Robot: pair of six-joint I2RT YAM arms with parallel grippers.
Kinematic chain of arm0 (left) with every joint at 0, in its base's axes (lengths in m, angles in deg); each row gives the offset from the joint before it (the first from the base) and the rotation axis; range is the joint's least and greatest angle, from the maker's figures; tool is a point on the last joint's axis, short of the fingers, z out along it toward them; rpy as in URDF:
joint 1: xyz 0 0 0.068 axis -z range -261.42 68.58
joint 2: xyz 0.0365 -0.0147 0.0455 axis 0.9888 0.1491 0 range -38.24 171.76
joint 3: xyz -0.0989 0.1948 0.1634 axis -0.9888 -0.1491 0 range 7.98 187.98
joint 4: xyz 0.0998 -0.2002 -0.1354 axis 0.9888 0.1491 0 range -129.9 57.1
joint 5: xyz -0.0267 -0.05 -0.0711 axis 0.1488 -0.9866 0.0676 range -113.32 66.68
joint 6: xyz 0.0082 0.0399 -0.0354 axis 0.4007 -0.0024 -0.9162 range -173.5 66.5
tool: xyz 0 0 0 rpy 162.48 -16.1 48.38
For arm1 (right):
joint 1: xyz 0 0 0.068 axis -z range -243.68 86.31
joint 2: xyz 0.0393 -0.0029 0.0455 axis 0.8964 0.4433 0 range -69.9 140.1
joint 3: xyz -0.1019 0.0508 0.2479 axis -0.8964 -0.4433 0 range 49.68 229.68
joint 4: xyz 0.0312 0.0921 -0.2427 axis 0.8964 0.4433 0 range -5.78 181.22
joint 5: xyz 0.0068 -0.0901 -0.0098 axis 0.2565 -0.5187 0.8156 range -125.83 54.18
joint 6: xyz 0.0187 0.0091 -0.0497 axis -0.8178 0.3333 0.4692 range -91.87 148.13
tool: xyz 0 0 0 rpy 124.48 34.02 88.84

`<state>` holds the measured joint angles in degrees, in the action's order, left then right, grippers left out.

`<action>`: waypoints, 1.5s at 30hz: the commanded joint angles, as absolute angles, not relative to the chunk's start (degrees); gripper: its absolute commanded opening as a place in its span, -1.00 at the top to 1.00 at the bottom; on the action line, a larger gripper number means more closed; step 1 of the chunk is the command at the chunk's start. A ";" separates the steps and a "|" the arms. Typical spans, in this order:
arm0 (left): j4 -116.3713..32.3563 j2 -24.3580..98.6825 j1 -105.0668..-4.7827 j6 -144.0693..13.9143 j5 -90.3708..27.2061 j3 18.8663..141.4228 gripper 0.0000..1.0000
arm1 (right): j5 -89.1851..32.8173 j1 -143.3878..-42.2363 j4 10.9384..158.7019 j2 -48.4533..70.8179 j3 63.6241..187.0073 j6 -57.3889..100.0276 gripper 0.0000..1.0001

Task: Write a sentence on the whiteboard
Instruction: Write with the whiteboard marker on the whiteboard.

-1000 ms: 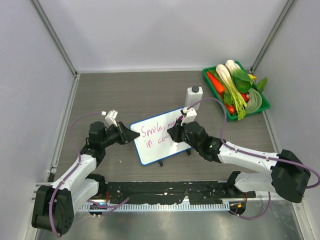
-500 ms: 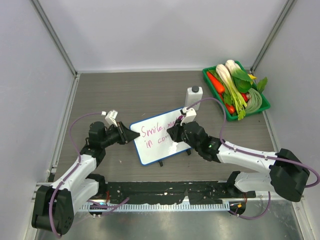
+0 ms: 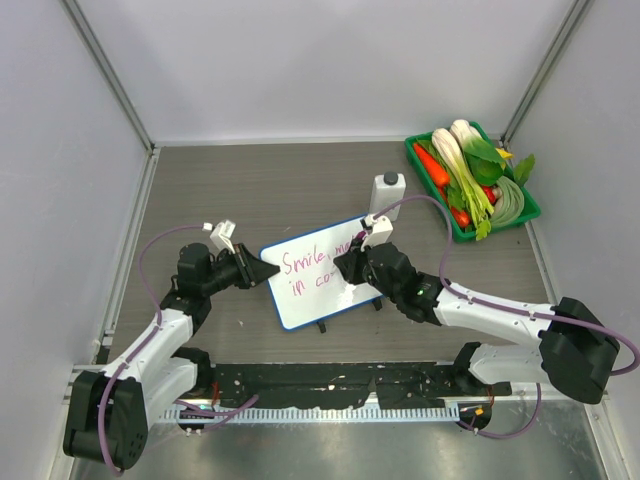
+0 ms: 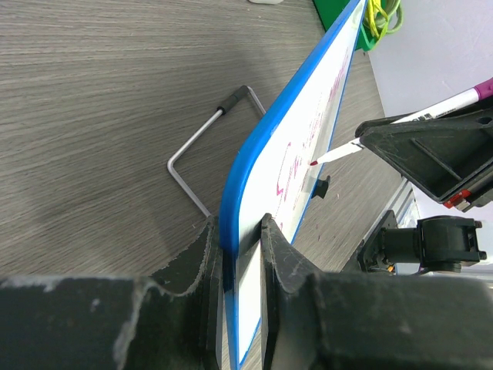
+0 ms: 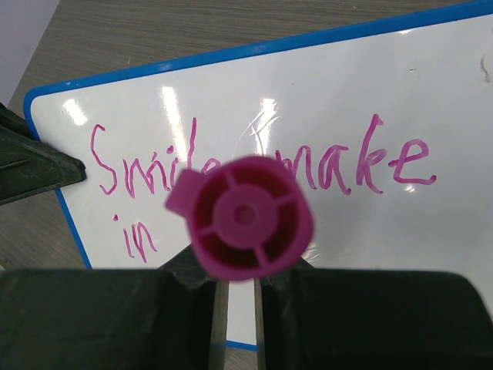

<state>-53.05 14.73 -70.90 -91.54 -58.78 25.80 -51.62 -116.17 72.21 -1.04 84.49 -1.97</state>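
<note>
The small blue-rimmed white whiteboard (image 3: 312, 298) stands tilted on the grey wooden table (image 3: 250, 190); the left gripper (image 3: 262, 272) clamps its left edge; the magenta handwritten sentence (image 5: 370, 163) crosses it in two lines. The right gripper (image 5: 237, 297) pinches a magenta-capped white marker (image 5: 243, 217), tip at the board.

Counts — one whiteboard (image 3: 310, 285), one marker (image 5: 243, 218), one white bottle (image 3: 388, 192), one green tray (image 3: 530, 207) — two arms, left (image 3: 150, 340) and right (image 3: 490, 305).
</note>
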 commanded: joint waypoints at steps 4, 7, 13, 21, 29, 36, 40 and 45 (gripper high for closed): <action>-50.54 15.02 -71.85 -84.88 -48.99 24.85 1.00 | -53.14 -115.98 70.16 -1.70 86.86 -1.04 0.97; -50.63 14.75 -71.93 -84.87 -48.90 24.76 1.00 | -53.31 -115.98 69.81 -1.26 86.77 -1.13 0.97; -50.71 15.11 -71.93 -84.87 -49.07 24.85 1.00 | -53.23 -116.07 69.28 -0.90 86.86 -1.49 0.97; -50.80 15.11 -71.84 -84.96 -49.16 24.85 1.00 | -53.14 -116.07 69.46 0.15 86.33 -1.40 0.97; -50.80 15.19 -71.93 -84.87 -49.34 24.94 1.00 | -52.61 -116.07 70.25 -0.55 84.58 -1.57 0.98; -50.80 15.37 -71.93 -84.87 -49.42 24.94 1.00 | -52.00 -116.07 70.87 -0.47 83.96 -1.75 0.98; -50.71 15.37 -71.85 -84.79 -49.34 25.03 1.00 | -51.73 -116.07 71.22 -0.46 83.96 -2.01 0.97; -50.71 15.37 -71.93 -84.87 -49.42 24.94 1.00 | -51.56 -116.15 71.66 -0.81 83.43 -2.10 0.97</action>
<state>-52.96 14.73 -70.90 -91.54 -58.76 25.80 -51.14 -116.17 71.71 -0.49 84.27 -2.00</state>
